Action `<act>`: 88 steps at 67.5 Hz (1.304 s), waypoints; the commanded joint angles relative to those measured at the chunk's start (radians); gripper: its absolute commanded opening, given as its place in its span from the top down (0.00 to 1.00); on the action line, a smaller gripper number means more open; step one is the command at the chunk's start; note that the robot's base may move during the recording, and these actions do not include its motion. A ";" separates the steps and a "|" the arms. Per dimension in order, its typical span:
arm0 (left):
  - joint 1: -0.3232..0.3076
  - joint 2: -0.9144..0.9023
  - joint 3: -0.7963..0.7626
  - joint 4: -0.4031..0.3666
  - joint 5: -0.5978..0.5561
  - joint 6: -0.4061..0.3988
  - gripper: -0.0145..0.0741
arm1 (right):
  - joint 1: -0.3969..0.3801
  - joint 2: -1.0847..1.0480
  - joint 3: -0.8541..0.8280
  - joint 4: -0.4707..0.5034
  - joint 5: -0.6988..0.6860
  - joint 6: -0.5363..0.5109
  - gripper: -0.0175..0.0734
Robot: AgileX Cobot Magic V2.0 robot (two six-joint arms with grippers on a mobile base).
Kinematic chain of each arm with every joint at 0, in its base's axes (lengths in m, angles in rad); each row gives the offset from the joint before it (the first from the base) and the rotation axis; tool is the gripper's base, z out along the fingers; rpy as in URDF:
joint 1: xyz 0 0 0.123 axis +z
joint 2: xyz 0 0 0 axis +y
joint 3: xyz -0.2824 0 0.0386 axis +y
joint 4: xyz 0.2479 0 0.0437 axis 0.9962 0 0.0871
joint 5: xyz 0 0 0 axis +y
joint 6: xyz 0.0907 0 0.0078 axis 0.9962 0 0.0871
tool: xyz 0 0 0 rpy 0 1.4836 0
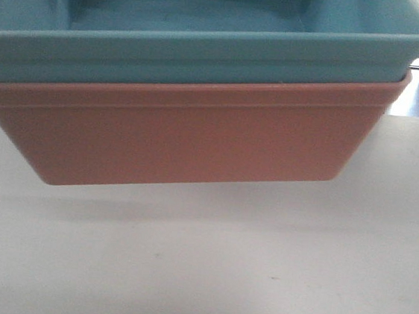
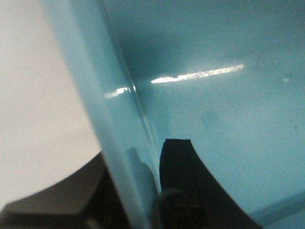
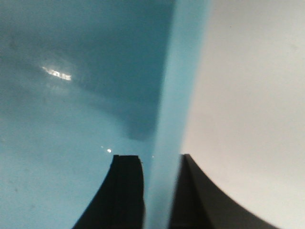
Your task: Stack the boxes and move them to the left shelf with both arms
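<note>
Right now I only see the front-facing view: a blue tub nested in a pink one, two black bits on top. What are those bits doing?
Observer: In the left wrist view, the left gripper straddles a wall of the blue bin, one finger inside, one outside.
Operator: And the other one?
Observer: The right wrist view shows the right gripper clamping the opposite wall likewise.
Operator: Anything inside the tub?
Observer: The inside surfaces those views show are bare, with light glints.

Sky-blue bin [image 1: 206, 48] nested inside salmon-pink bin [image 1: 181, 139] — rolled rims stacked, the pair open-side up, slightly tilted.
</note>
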 commanded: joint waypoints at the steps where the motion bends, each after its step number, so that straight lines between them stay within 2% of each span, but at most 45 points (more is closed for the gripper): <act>1: -0.011 -0.102 0.031 -0.043 -0.101 0.019 0.84 | 0.001 -0.082 0.005 -0.003 -0.069 -0.022 0.74; 21: -0.011 -0.241 0.181 -0.043 -0.242 -0.053 0.84 | 0.001 -0.205 0.236 0.006 -0.203 -0.021 0.74; 32: -0.011 -0.316 0.249 -0.043 -0.309 -0.060 0.84 | 0.001 -0.290 0.374 0.016 -0.250 -0.021 0.74; 49: -0.011 -0.384 0.368 -0.059 -0.331 -0.060 0.84 | 0.001 -0.384 0.551 0.059 -0.320 -0.021 0.74; 59: -0.019 -0.386 0.424 -0.102 -0.315 -0.060 0.84 | 0.001 -0.396 0.603 0.100 -0.345 -0.021 0.74; 75: -0.090 -0.384 0.462 -0.101 -0.392 -0.060 0.84 | 0.001 -0.382 0.619 0.105 -0.406 -0.021 0.74; 88: -0.099 -0.344 0.462 -0.101 -0.432 -0.077 0.84 | 0.001 -0.337 0.619 0.119 -0.424 -0.021 0.74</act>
